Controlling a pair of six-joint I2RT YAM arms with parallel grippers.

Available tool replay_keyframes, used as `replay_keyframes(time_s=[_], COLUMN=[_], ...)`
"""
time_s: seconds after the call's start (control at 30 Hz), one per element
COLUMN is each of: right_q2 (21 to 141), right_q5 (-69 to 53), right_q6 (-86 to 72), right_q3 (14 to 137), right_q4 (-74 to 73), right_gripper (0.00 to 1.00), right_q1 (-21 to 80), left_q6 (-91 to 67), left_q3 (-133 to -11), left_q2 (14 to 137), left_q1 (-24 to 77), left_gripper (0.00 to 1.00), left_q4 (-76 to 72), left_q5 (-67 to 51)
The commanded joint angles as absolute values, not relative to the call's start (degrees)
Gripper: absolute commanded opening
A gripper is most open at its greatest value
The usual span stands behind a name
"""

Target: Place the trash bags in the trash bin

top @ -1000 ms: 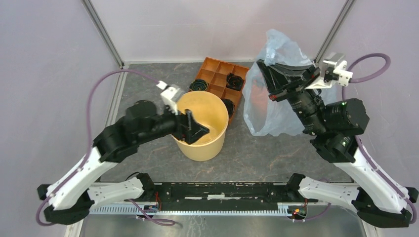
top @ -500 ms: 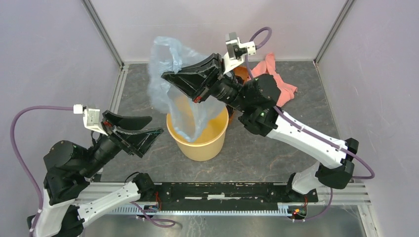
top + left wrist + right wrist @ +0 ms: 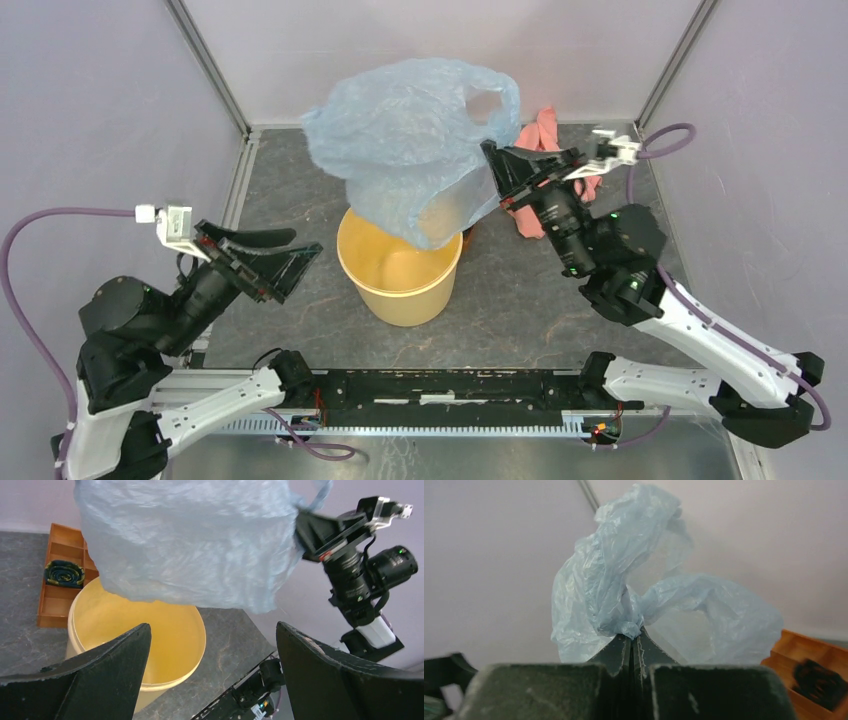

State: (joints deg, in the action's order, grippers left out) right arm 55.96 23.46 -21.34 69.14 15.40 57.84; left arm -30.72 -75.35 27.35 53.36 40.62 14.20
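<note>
The trash bag point(image 3: 410, 140) is a large pale blue filmy sack, spread wide in the air above and behind the tan-yellow trash bin point(image 3: 400, 265). My right gripper point(image 3: 492, 168) is shut on the bag's edge and holds it up to the right of the bin; its closed jaws pinch a bunched fold point(image 3: 629, 629). My left gripper point(image 3: 295, 262) is open and empty, left of the bin. In the left wrist view the bag point(image 3: 190, 540) hangs over the bin point(image 3: 145, 630), with the right arm beyond it.
An orange compartment tray point(image 3: 60, 587) holding a dark coiled item sits behind the bin, mostly hidden by the bag from above. A pink cloth point(image 3: 545, 135) lies at the back right. Frame posts stand at the back corners.
My right gripper has swung from left above the bin to the right, and the bag has billowed out wide above the bin. My left gripper has stayed open and moved up and to the left.
</note>
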Motion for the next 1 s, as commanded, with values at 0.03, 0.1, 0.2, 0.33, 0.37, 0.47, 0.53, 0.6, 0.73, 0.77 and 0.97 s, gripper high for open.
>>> replay_keyframes(time_s=[0.03, 0.1, 0.2, 0.33, 0.37, 0.47, 0.53, 0.6, 0.73, 0.77, 0.97], right_q2=[57.34, 56.87, 58.06, 62.37, 63.73, 68.90, 70.00, 69.10, 65.17, 64.84, 68.15], right_q5=[21.99, 7.78, -10.26, -25.41, -27.93, -35.97, -37.65, -35.00, -18.97, -13.69, 15.17], right_q6=[-15.96, -10.30, -4.93, -3.55, -4.25, -8.82, -13.01, -15.55, -18.87, -19.65, -22.72], right_q3=[65.04, 64.64, 69.28, 77.89, 80.89, 89.84, 91.66, 89.86, 80.74, 78.87, 84.50], right_q4=[4.03, 5.54, 5.42, 6.85, 7.36, 8.61, 11.37, 13.72, 14.12, 12.70, -12.85], right_gripper=[0.01, 0.00, 0.01, 0.01, 0.01, 0.01, 0.01, 0.01, 0.00, 0.00, 0.00], right_q1=[54.41, 54.32, 54.27, 54.28, 54.31, 54.36, 54.32, 54.26, 54.29, 54.10, 50.27], left_q6=[-34.69, -34.78, -35.13, -35.60, -35.72, -35.77, -35.88, -36.24, -37.31, -37.55, -38.80], left_q3=[-79.65, -80.94, -83.22, -85.15, -85.29, -86.12, -87.60, -88.85, -89.07, -88.99, -90.02], left_q2=[36.27, 38.35, 41.40, 44.05, 44.19, 43.40, 42.28, 40.81, 38.14, 37.76, 36.63], left_q1=[53.36, 53.37, 53.36, 53.36, 53.37, 53.35, 53.35, 53.34, 53.35, 53.34, 53.39], left_gripper=[1.00, 1.00, 1.00, 1.00, 1.00, 1.00, 1.00, 1.00, 1.00, 1.00, 1.00], left_q4=[43.11, 43.19, 43.94, 44.21, 44.21, 45.03, 47.02, 49.04, 50.79, 51.17, 58.29], left_q5=[18.77, 20.13, 23.23, 25.48, 25.71, 26.05, 26.98, 28.09, 27.75, 27.13, 25.81])
